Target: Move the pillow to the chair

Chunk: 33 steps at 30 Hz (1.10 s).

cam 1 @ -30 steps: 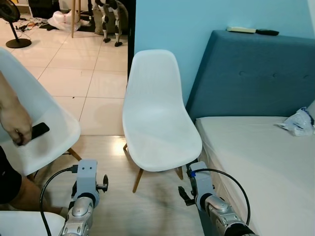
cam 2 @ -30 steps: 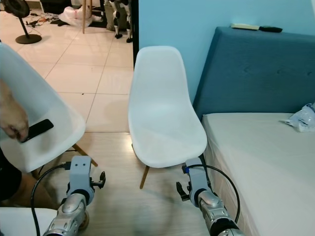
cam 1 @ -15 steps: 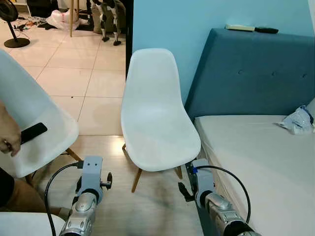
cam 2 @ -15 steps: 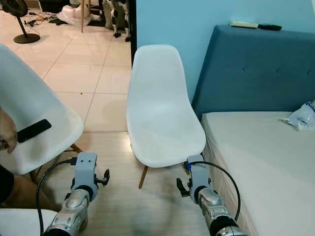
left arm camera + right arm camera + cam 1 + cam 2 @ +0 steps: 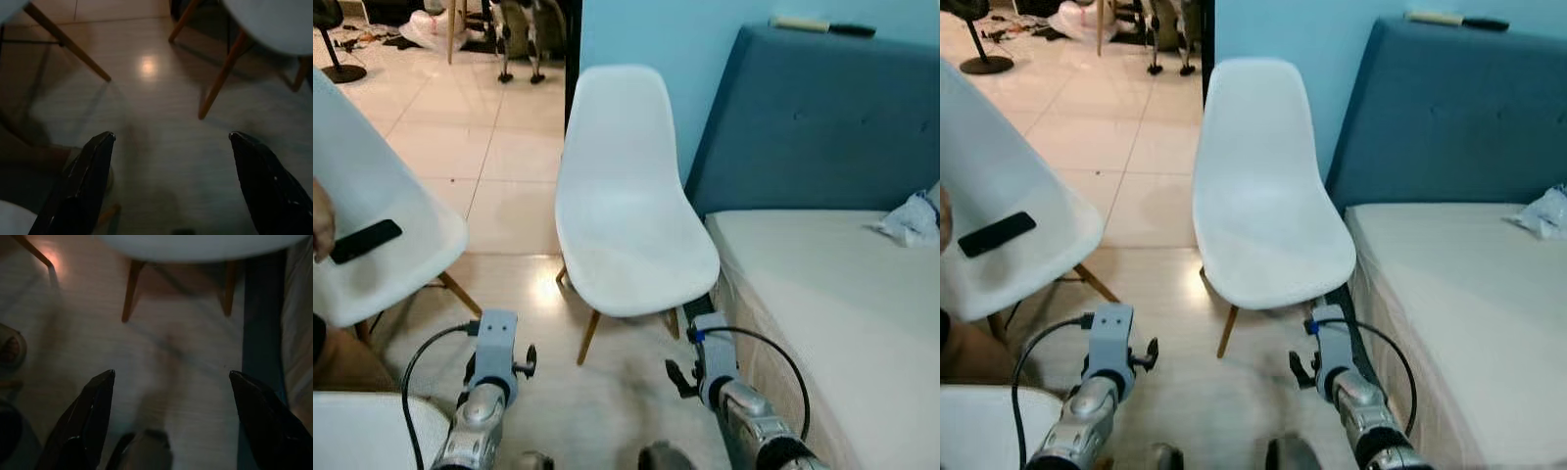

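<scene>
White chair (image 5: pixel 628 211) stands just ahead of both grippers. Left gripper (image 5: pixel 168 176) and right gripper (image 5: pixel 171 416) hang low over the floor (image 5: pixel 156 98), fingers spread wide, holding nothing.

You have the chair (image 5: pixel 628 211) dead ahead at 12 o'clock. The bed (image 5: pixel 847 313) lies at 2 o'clock, its headboard (image 5: pixel 813 122) behind it. At 10 o'clock a second chair (image 5: pixel 372 235) carries a phone (image 5: pixel 366 241) on its seat.
</scene>
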### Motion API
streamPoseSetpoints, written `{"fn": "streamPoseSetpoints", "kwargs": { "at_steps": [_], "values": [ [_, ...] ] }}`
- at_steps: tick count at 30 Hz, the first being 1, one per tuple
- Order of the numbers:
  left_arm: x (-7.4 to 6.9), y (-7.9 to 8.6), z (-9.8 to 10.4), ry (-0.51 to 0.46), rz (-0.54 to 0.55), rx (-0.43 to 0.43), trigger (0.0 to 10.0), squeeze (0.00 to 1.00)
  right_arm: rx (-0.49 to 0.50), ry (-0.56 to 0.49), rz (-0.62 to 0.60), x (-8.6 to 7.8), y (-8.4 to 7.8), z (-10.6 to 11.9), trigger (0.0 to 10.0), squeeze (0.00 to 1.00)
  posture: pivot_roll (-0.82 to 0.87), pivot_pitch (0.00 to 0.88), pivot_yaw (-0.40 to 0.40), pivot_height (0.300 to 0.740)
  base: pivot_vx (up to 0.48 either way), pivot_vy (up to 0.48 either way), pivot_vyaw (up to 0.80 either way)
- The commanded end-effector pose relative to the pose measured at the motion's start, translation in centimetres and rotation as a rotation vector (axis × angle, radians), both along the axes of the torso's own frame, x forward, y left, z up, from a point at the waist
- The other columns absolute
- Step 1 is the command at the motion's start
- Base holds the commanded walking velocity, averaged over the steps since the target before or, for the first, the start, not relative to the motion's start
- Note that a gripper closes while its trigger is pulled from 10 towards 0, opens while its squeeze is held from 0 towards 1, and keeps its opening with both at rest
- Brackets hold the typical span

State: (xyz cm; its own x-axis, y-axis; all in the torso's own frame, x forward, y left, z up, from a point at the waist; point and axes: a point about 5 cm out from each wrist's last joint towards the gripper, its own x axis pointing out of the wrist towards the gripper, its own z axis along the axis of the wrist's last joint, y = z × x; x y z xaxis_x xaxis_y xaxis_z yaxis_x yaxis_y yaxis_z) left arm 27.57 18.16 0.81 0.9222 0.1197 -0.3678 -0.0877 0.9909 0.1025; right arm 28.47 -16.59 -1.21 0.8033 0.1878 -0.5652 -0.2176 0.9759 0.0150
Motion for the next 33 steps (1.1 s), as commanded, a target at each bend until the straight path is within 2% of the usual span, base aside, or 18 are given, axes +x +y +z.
{"fn": "streamPoseSetpoints", "kwargs": {
  "at_steps": [1, 8, 18, 24, 29, 33],
  "values": [
    [-0.4, -0.2, -0.6, 0.032, -0.015, 0.004, 10.0, 0.00, -0.001, 0.009, -0.024, -0.3, -0.7, -0.2, 10.0, 0.00, 0.00, 0.077, -0.107, 0.581, 0.000, 0.000, 0.00],
    [-0.3, -0.3, -0.5, 0.029, -0.020, 0.003, 10.0, 0.00, -0.003, 0.011, -0.028, -0.4, -0.8, -0.3, 10.0, 0.00, 0.00, 0.078, -0.108, 0.561, 0.000, 0.000, 0.00],
    [-0.5, -0.6, -0.6, 0.031, -0.032, 0.002, 10.0, 0.00, 0.007, -0.010, -0.023, -0.4, -0.9, -0.2, 10.0, 0.00, -0.01, 0.088, -0.107, 0.496, 0.000, 0.000, 0.00],
    [-0.5, -0.5, -0.6, 0.030, -0.035, 0.008, 10.0, 0.00, -0.004, 0.009, 0.029, -0.1, -0.3, 0.0, 10.0, 0.00, -0.01, 0.091, -0.107, 0.496, 0.000, 0.000, 0.00],
    [-0.6, -0.5, -0.6, 0.030, -0.039, 0.013, 10.0, 0.00, -0.002, 0.012, 0.079, 0.2, 0.2, 0.2, 10.0, 0.00, -0.01, 0.093, -0.109, 0.471, 0.000, 0.000, 0.00],
    [-0.6, -0.4, -0.5, 0.028, -0.045, 0.024, 10.0, 0.00, -0.042, 0.054, 0.187, 0.4, 1.1, 0.2, 10.0, 0.00, 0.00, 0.111, -0.116, 0.466, 0.000, 0.000, 0.00]
  ]
}}
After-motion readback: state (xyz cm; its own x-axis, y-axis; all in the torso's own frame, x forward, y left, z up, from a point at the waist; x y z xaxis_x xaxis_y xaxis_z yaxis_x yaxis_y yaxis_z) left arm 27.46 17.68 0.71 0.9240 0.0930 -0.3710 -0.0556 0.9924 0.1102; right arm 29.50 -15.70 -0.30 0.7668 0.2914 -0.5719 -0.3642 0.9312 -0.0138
